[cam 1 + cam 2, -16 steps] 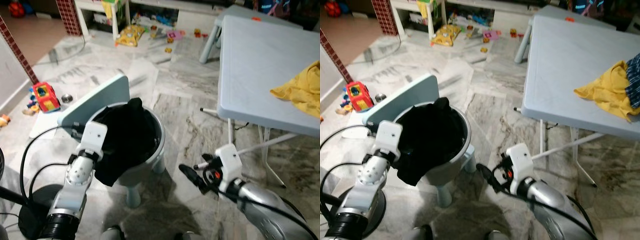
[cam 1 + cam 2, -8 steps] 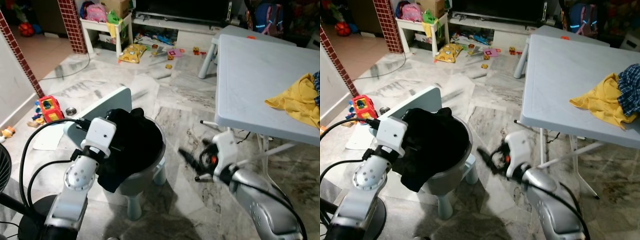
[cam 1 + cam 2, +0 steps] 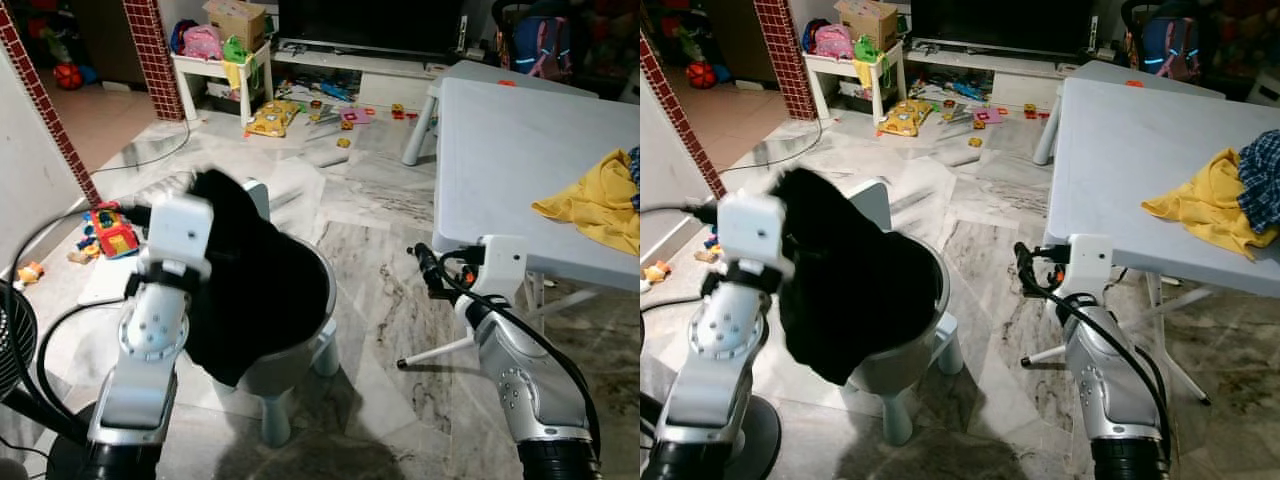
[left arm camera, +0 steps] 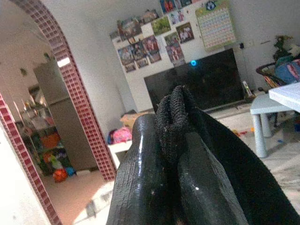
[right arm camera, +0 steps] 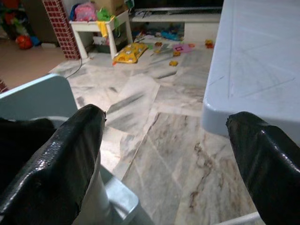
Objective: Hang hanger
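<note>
A black garment hangs from my raised left gripper, which is shut on a bunched fold of the cloth. Its lower part still drapes into the round grey tub chair in front of me. In the left eye view the left wrist block covers the fingers. My right gripper is open, with nothing between its fingers. It hovers beside the near corner of the pale grey table, to the right of the chair.
A yellow cloth and a plaid cloth lie on the table's right side. Toys litter the marble floor ahead, and a red toy sits at the left. A fan base and cables are near my left side.
My left arm has risen, lifting the black garment up out of the chair. My right arm has lifted slightly toward the table's corner. The camera has tilted up.
</note>
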Robot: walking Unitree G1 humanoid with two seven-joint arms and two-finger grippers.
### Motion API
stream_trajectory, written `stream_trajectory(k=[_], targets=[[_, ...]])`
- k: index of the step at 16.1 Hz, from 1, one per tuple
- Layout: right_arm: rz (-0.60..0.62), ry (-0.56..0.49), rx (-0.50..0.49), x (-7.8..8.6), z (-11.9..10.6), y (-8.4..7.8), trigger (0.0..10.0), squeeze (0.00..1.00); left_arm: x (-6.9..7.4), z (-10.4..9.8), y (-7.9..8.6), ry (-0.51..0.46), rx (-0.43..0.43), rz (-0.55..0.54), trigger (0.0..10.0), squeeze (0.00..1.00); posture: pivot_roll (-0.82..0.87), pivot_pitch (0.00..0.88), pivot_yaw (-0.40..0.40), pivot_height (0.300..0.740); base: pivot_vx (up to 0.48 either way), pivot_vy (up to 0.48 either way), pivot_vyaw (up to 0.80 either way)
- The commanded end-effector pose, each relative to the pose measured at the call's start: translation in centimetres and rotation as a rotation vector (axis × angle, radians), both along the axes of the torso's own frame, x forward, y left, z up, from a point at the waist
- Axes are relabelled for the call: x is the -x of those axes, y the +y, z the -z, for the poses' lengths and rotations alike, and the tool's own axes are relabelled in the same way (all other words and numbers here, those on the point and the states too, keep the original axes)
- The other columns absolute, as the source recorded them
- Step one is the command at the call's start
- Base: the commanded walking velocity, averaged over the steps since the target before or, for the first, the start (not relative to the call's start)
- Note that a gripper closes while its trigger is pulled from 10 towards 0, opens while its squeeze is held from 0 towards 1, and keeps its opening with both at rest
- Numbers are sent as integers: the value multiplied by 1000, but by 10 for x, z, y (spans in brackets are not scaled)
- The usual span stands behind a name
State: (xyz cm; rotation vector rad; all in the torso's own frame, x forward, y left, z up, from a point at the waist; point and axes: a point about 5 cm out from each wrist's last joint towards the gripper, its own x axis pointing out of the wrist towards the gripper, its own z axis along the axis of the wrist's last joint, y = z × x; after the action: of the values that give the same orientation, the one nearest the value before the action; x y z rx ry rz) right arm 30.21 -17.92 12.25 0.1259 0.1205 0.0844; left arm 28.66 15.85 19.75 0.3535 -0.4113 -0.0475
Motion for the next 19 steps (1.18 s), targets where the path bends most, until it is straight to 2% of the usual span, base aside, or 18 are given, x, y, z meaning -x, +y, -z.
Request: stream_trajectory(k=[1, 2, 3, 4, 6, 8, 12, 19], targets=[[28, -11, 10, -2, 0, -3, 10000, 0, 2, -2, -5, -14, 3, 1, 275, 0, -106, 0, -8, 740, 0, 0, 0], [41, -14, 9, -2, 0, -4, 10000, 0, 5, 6, -6, 20, 26, 9, 1961, 0, -109, 0, -5, 740, 0, 0, 0], [61, -18, 8, -3, 0, -7, 10000, 0, 9, 23, -7, 88, 60, 8, 4784, 0, -120, 0, 2, 740, 0, 0, 0], [73, -20, 5, -3, 0, -9, 10000, 0, 12, 35, -9, 139, 95, 6, 10000, 0, -125, 0, 6, 740, 0, 0, 0], [88, -17, 11, -2, 1, -13, 10000, 0, 16, 53, -13, 219, 147, 7, 10000, 0, -136, 0, 7, 740, 0, 0, -269], [93, -15, 14, 0, 2, -14, 10000, 0, 17, 62, -18, 256, 168, 22, 10000, 0, -148, 0, 10, 740, 0, 0, -788], [96, -24, 37, -1, 0, -18, 10000, 0, 9, 56, -21, 242, 186, 47, 10000, 0, -160, 0, 13, 740, 0, 0, -781], [90, -34, 50, -1, -2, -16, 10000, 0, 5, 54, -30, 232, 189, 69, 10000, 0, -174, 0, 22, 740, 0, -36, -781]])
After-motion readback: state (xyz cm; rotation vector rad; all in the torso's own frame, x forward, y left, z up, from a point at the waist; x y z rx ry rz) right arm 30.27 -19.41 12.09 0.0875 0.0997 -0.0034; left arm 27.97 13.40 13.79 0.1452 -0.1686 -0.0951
